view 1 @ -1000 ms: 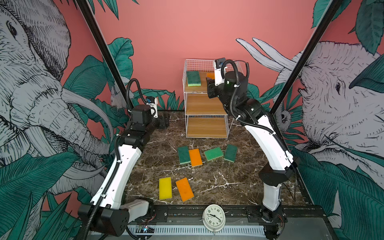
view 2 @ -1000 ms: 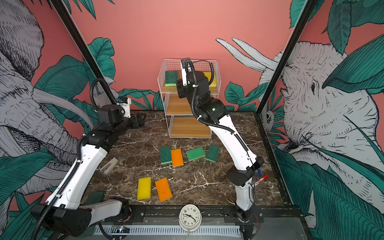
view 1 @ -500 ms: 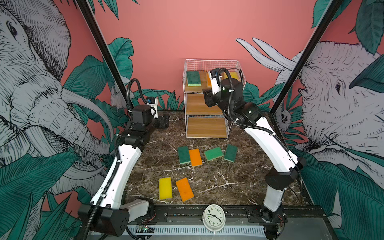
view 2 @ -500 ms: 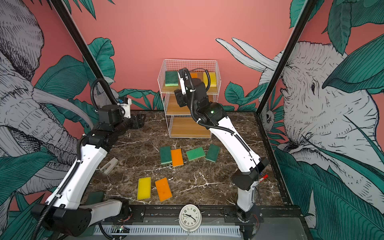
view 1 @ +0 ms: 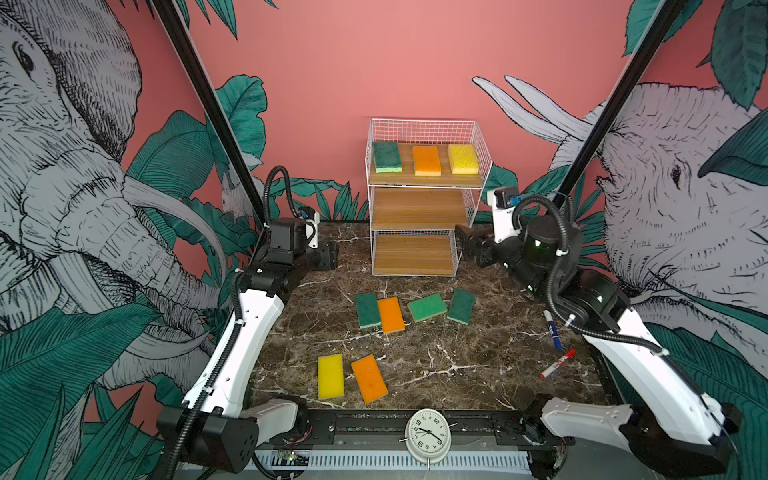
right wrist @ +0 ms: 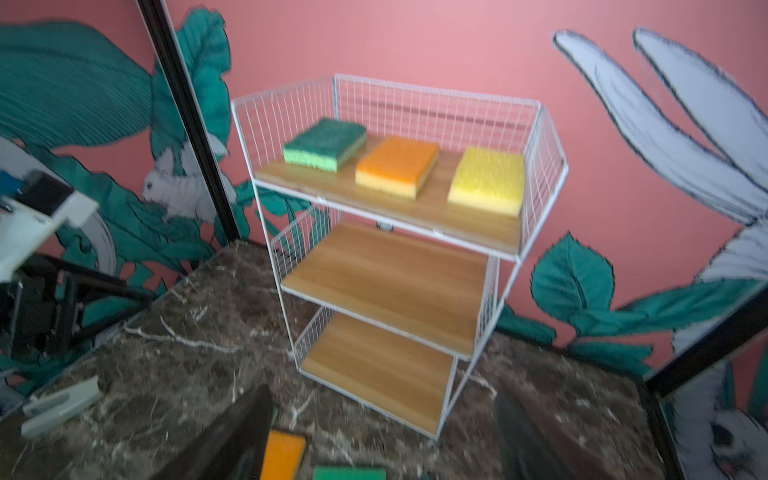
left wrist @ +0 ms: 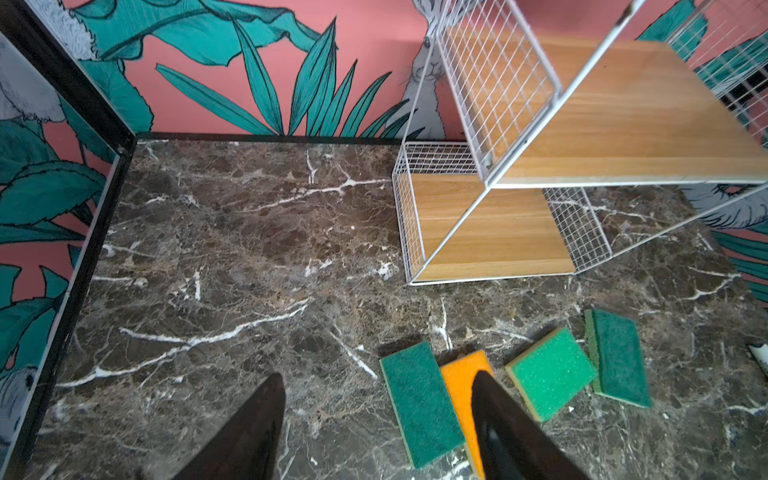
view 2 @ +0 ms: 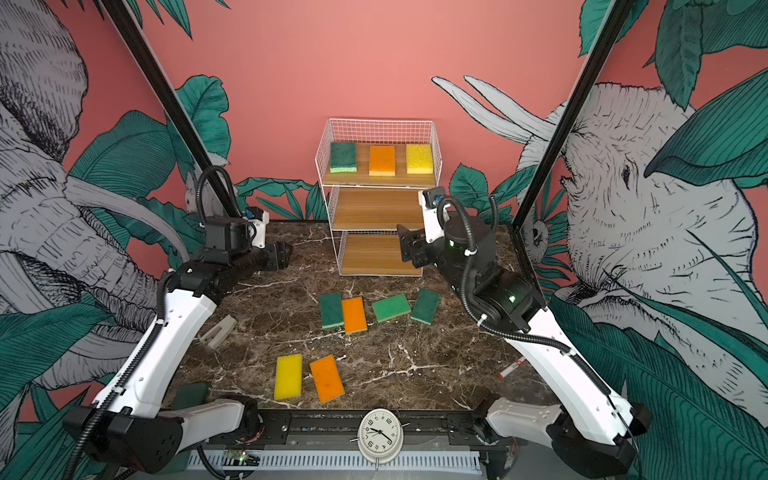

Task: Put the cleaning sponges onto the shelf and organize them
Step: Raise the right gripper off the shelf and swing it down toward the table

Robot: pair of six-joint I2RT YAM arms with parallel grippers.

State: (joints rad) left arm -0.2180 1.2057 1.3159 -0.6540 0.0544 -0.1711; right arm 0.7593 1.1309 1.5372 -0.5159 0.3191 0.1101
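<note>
Both top views show the three-tier white wire shelf with wooden boards [view 1: 419, 208] at the far edge of the brown marble desk [view 1: 457, 365]. Its top board holds a green sponge [view 1: 387, 156], an orange sponge [view 1: 427, 160] and a yellow sponge [view 1: 463, 158] in a spaced row, probably one per colour. Six loose sponges [view 1: 427, 307] lie mid-desk and nearer. The right fingers [right wrist: 232, 436] are spread wide and empty beside the lowest tier. The left fingers [left wrist: 257, 424] are parted and empty, off to the shelf's other side, likely leaving its front free.
</note>
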